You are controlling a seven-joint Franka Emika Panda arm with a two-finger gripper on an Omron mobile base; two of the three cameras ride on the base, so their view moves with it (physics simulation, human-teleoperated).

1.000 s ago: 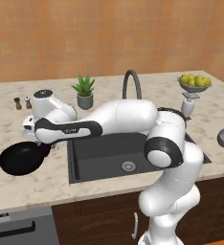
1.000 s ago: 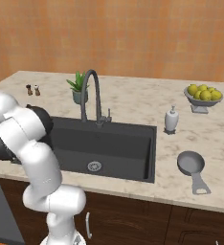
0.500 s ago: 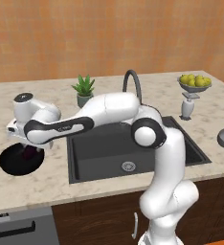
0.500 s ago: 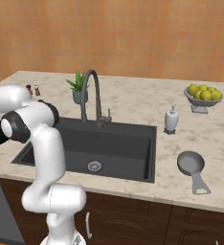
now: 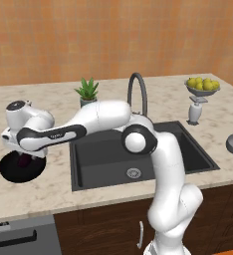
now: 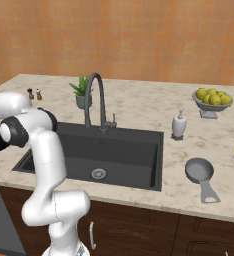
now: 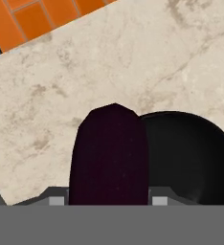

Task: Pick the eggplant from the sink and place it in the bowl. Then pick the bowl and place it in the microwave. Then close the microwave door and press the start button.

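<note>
**Eggplant over the bowl's edge: a release here could miss**

Left base view: the arm reaches far to its left, away from the sink (image 5: pixel 138 157), and the hand hangs over the black bowl (image 5: pixel 20 168) sitting on the bench (image 5: pixel 49 191). The eggplant (image 5: pixel 24 160) shows as a dark purple stub under the hand, above the bowl's inner part. From this side it looks centred enough, yet the hand hides most of it, so the alignment cannot be judged well.

Right base view: the arm's bulk sits at the left edge, in front of the sink (image 6: pixel 119 150). The pepper shakers (image 6: pixel 34 93) stand near its path; a wide swing back could clip them.

Hand view: the gripper (image 7: pixel 109 201) is clamped on the eggplant (image 7: pixel 109 153), which stands between the two tips. The bowl (image 7: pixel 190 153) lies off to one side, with bare bench (image 7: pixel 47 86) behind the eggplant's other side. The risk, I judge, is letting go over the rim: the eggplant could tip out, roll on the bench, or nudge the light bowl away.
</note>
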